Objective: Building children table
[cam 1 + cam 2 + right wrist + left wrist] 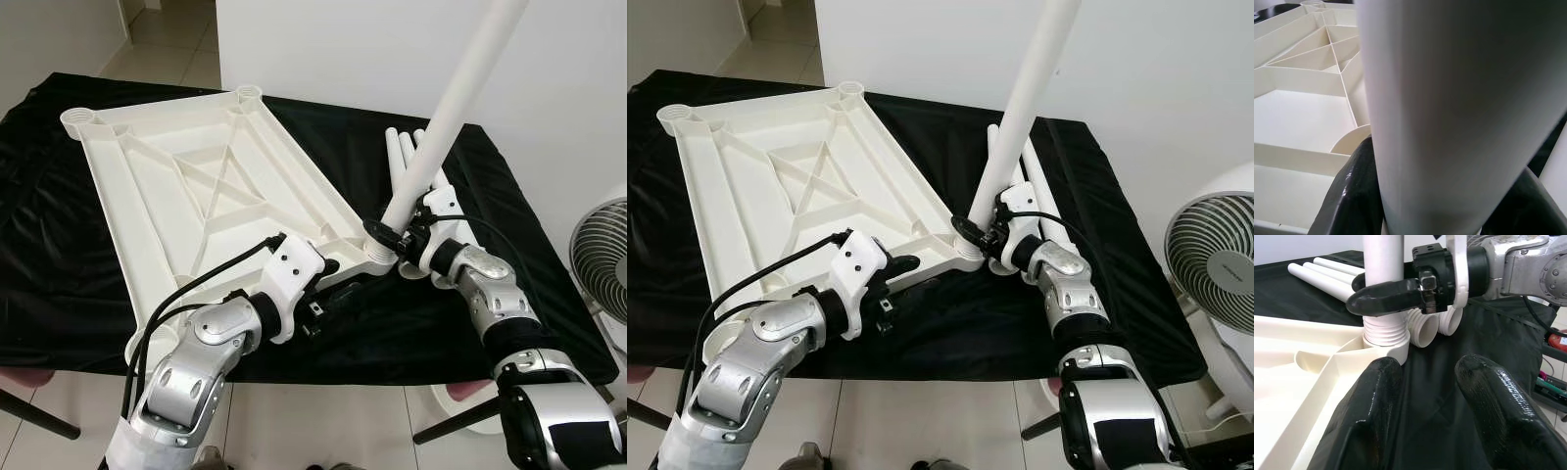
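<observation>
The white plastic tabletop (186, 186) lies upside down on a black cloth, ribs facing up. My right gripper (385, 235) is shut on a long white table leg (446, 117) near its lower end. The leg leans up and to the right, and its threaded end (1383, 330) sits in the tabletop's near right corner socket. One black finger (1386, 296) wraps the leg just above the thread. My left gripper (331, 281) is open and low at the tabletop's near edge, pointing at that corner, with one finger (1364, 416) over the rim and black cloth between the two.
Spare white legs (400, 157) lie side by side on the cloth behind the right gripper, their open ends (1425, 328) beside the socket. Empty sockets (78, 119) mark the far corners. A white fan (602, 255) stands off the table's right edge. A wall is close behind.
</observation>
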### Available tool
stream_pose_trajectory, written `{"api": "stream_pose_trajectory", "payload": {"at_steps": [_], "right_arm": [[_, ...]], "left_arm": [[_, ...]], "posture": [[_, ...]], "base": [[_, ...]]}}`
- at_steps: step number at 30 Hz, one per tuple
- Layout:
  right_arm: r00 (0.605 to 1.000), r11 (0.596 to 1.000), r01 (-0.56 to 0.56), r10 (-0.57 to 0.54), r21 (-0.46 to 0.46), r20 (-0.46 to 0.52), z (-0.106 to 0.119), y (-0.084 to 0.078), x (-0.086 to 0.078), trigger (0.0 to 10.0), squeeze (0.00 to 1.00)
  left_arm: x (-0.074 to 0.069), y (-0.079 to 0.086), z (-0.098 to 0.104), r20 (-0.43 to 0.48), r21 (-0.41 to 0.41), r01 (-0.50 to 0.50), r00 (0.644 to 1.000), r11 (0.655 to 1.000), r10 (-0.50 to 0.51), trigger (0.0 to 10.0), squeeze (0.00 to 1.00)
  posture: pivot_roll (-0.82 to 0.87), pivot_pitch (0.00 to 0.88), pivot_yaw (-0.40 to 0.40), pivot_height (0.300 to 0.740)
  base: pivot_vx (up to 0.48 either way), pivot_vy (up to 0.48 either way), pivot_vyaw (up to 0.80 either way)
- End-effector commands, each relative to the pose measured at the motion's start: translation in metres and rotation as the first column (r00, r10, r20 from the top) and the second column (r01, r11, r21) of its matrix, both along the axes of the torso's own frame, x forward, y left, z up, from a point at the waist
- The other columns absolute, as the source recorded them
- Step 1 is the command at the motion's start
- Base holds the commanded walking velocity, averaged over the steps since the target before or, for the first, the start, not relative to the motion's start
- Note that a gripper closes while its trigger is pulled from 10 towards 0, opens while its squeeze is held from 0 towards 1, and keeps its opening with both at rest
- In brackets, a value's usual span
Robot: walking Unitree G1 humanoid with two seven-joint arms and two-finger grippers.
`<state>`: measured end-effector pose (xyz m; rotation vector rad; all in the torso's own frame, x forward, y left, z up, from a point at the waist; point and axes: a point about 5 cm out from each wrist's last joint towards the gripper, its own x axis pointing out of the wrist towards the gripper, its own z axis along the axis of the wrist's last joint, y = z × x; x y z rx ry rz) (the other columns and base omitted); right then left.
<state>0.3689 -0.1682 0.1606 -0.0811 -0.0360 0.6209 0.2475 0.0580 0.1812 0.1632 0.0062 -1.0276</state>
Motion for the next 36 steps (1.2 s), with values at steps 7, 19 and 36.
{"api": "stream_pose_trajectory", "payload": {"at_steps": [7, 19, 36], "right_arm": [[0.983, 0.977, 0.182, -0.180, 0.114, -0.025, -0.012, 0.025, -0.007, 0.0, 0.00], [0.916, 0.898, 0.400, -0.401, 0.182, -0.033, -0.007, 0.046, -0.017, 0.0, 0.00], [0.798, 0.786, 0.603, -0.591, 0.138, -0.119, -0.008, 0.065, -0.044, 3.3, 0.00]], "left_arm": [[0.002, -0.002, -0.006, -0.018, -0.001, -0.055, 0.998, 0.998, 0.055, 10.0, 0.00], [0.001, -0.004, -0.009, -0.025, 0.003, -0.044, 0.999, 0.999, 0.044, 10.0, 0.00], [0.001, -0.004, -0.011, -0.022, 0.004, -0.045, 0.999, 0.999, 0.045, 10.0, 0.00]], "posture": [[0.16, 0.077, -0.117, 0.740], [0.15, 0.069, -0.116, 0.740], [0.15, 0.046, -0.130, 0.740]], "base": [[0.000, 0.000, 0.00], [0.000, 0.000, 0.00], [0.000, 0.000, 0.00]]}}
